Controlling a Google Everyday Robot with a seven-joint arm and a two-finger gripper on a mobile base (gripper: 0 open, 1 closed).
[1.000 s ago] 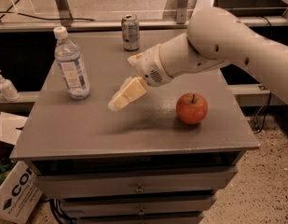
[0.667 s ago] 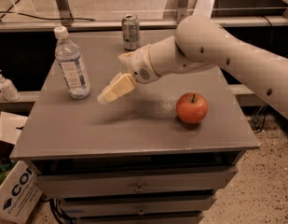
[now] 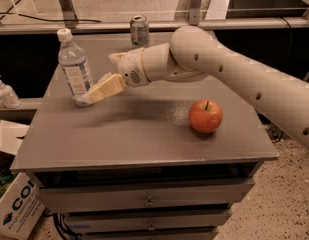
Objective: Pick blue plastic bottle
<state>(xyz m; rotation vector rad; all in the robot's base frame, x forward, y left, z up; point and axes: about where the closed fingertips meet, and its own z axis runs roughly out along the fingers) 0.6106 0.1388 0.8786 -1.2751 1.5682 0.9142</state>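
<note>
The blue plastic bottle (image 3: 74,69) stands upright on the left rear of the grey cabinet top (image 3: 144,134). It is clear, with a white cap and a blue-and-white label. My gripper (image 3: 100,79) is just to the right of the bottle's lower half. Its jaws stand open, and the lower cream finger (image 3: 106,87) reaches the bottle's base. The bottle is not held.
A silver-green drink can (image 3: 139,30) stands at the back edge. A red apple (image 3: 205,116) lies at the right, under my arm. A small white pump bottle (image 3: 5,91) sits on a ledge at the left. A cardboard box (image 3: 16,204) is on the floor.
My gripper has moved left across the cabinet top, from the middle to right beside the bottle. The bottle, can and apple have not moved.
</note>
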